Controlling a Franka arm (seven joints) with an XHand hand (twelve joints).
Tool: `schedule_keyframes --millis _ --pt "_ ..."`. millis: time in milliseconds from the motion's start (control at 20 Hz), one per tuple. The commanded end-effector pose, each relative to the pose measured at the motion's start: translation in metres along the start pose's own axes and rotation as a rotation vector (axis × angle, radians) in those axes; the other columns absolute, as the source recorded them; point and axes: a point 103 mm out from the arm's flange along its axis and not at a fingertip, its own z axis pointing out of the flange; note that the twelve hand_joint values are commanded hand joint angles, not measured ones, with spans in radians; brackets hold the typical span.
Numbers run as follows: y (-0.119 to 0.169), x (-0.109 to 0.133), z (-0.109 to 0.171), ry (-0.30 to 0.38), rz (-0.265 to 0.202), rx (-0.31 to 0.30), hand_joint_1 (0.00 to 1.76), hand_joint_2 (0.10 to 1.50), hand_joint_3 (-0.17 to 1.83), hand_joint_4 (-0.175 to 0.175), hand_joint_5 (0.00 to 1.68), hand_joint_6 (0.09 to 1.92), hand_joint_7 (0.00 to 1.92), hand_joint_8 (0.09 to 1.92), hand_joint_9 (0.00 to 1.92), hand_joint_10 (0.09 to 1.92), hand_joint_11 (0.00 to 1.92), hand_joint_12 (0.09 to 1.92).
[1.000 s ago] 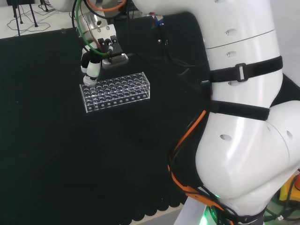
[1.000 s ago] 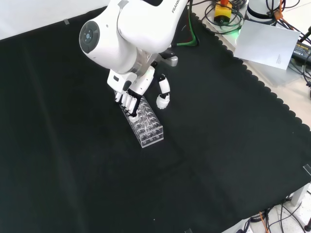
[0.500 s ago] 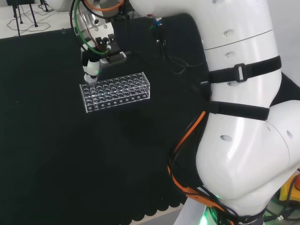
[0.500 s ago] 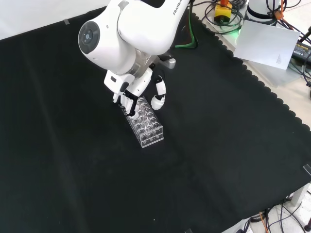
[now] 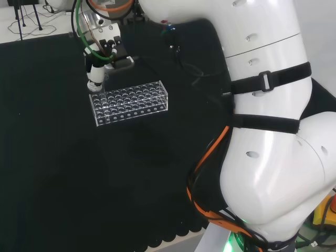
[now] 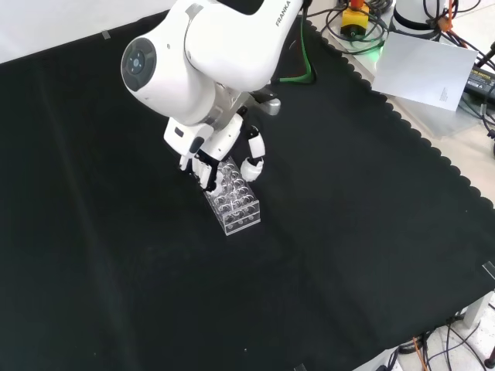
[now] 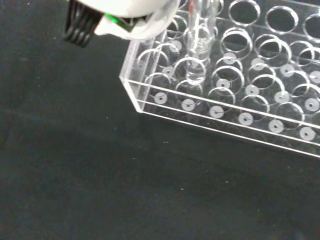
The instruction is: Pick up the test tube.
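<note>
A clear plastic rack with many round holes stands on the black cloth, also seen in the front view as rack. The black and white hand hangs over the rack's left end in the head view. In the front view the hand is at the rack's far end, fingers curled downward and thumb apart. The wrist view shows a clear test tube upright near a corner of the rack, its round bottom down at the rack's bottom plate. Its top runs up under the hand, which pinches it.
The arm's big white links stand at the right of the head view. Cables, a white sheet and equipment lie beyond the cloth's scalloped edge at the front view's top right. Open black cloth surrounds the rack.
The hand has risen from the rack's end and drifted left in the head view, the test tube still standing in the rack. The rack has stayed in place.
</note>
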Motion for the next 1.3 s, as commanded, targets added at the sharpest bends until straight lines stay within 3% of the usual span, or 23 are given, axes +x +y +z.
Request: schedule_keyframes --millis 50,700,1300 --pt "0.000 0.009 0.004 -0.005 0.001 0.017 1.00 0.61 0.74 -0.175 0.53 0.93 0.87 0.94 0.78 0.85 0.38 1.44" --pt "-0.008 -0.012 0.001 -0.041 0.040 0.009 1.02 0.60 0.75 -0.175 0.54 0.94 0.85 0.94 0.78 0.84 0.39 1.43" --pt "-0.008 -0.001 0.014 0.005 0.034 0.028 1.03 0.59 0.76 -0.175 0.55 0.94 0.88 0.96 0.79 0.86 0.39 1.44"
